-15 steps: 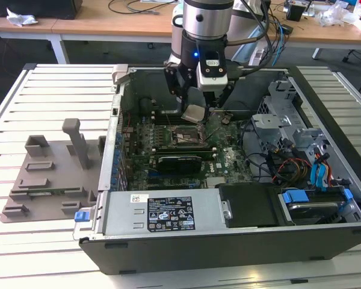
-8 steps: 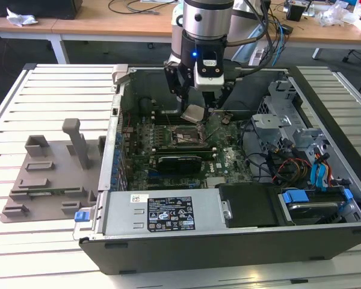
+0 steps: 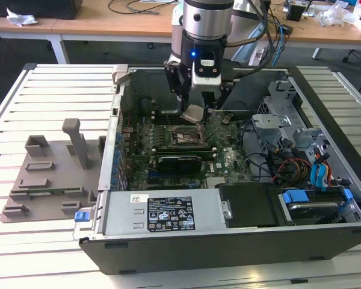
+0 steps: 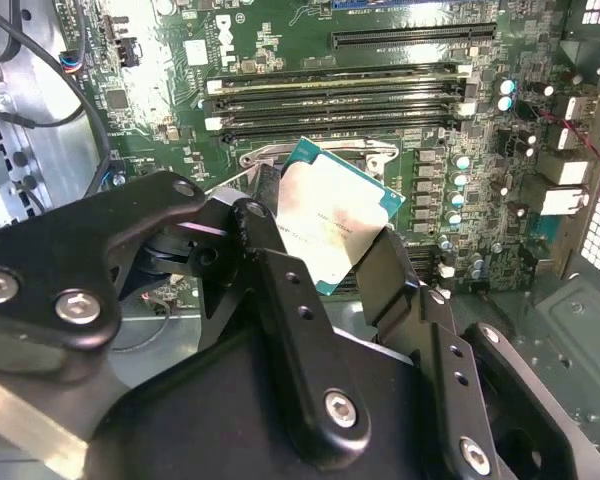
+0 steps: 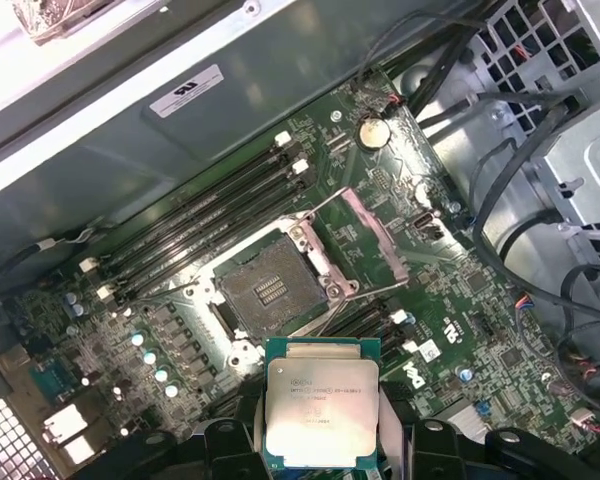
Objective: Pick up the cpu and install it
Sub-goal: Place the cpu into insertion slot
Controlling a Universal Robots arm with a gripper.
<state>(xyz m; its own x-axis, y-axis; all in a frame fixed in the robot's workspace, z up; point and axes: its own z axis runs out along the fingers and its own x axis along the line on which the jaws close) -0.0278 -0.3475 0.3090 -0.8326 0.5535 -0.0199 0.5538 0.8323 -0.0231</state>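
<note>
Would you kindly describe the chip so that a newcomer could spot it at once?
Look inside the open computer case, above the green board. There the gripper holds the chip, tilted. It is a silvery square with a thin green edge, while the socket nearby is dark and metal-framed.

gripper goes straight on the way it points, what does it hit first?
Probably the open socket on the motherboard: the gripper points down over it, jaws shut on the cpu, so the cpu would touch first. Depth unclear; it may be off-centre.
</note>
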